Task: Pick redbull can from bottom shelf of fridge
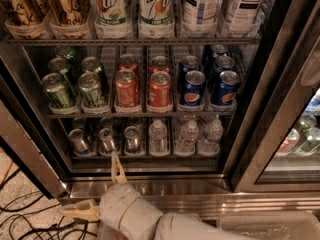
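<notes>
The fridge [260, 134] stands open, its dark racks full of drinks. On the bottom shelf [150, 157], three slim silver redbull cans stand in a row at the left [80, 141], [106, 139], [132, 138], with more behind them. My gripper [91, 185] is low in front of the fridge's steel sill, below the redbull cans and outside the shelf. Its two tan fingers are spread wide: one finger [117, 168] points up toward the middle can, the other [80, 212] points left. It holds nothing. The white arm [165, 224] comes in from the bottom edge.
Small clear water bottles [188, 136] fill the right of the bottom shelf. Green, red and blue soda cans [159, 89] stand on the rack above, tall bottles above that. Black cables [30, 219] lie on the floor at the left. A clear bin [265, 226] sits at the bottom right.
</notes>
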